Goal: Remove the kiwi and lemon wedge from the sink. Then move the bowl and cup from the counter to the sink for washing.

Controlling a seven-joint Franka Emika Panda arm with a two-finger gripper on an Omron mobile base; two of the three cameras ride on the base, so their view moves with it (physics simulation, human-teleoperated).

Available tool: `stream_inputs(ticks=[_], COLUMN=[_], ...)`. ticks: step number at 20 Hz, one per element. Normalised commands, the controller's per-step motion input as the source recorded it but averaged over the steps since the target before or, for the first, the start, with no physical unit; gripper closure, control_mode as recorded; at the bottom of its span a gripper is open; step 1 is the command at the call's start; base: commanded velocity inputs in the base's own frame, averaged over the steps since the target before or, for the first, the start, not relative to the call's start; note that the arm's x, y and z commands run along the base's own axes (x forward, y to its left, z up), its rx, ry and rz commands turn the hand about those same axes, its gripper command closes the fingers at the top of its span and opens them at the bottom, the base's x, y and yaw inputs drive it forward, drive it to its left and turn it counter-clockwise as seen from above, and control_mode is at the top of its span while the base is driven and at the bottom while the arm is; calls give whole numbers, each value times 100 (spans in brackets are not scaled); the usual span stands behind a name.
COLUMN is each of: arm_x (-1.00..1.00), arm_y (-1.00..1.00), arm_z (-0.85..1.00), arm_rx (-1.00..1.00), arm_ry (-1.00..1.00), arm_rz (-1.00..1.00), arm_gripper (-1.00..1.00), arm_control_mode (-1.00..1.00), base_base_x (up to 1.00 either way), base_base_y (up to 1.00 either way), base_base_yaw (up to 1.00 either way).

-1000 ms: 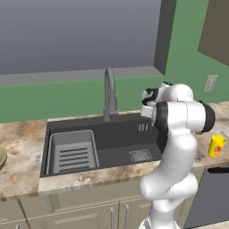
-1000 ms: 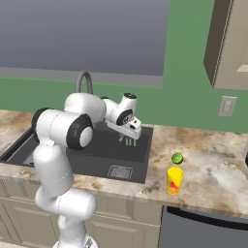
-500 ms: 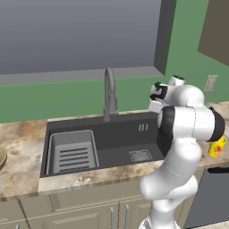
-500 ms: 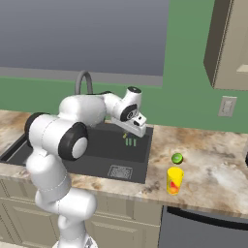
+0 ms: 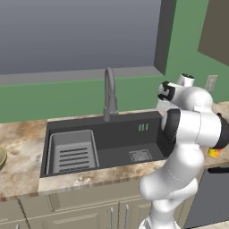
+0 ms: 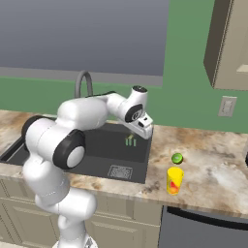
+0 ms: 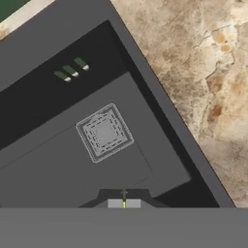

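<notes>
We see flat, even rendered light, soft shadow inside the sink (image 5: pixel 112 147), no glare, slight blur.

walls: green (image 5: pixel 188 40) | window (image 5: pixel 76 36) | outlet (image 6: pixel 226 106) | cabinets: tan (image 6: pixel 230 43)

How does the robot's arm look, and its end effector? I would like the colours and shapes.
The arm is made of glossy white rounded segments, joined by dark, nearly black rings at the joints. A short white cylinder with a dark cap sits at the wrist. The end effector is a small white block, and its tips are too small to describe. No cables are visible.
</notes>
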Motion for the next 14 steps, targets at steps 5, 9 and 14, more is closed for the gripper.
stream_inputs(ticks=[5, 9, 14], arm_x=[-17, -10, -8], arm_y=[-26, -28, -27], arm_z=[0, 0, 0], arm_rx=[-7, -5, -6], arm_ry=[0, 0, 0], arm_rz=[-12, -8, -5], arm_gripper=[100, 100, 100], arm_control_mode=[-100, -100, -100], base_base_x=[0, 0, 0], base_base_y=[0, 0, 0], base_base_yaw=[0, 0, 0])
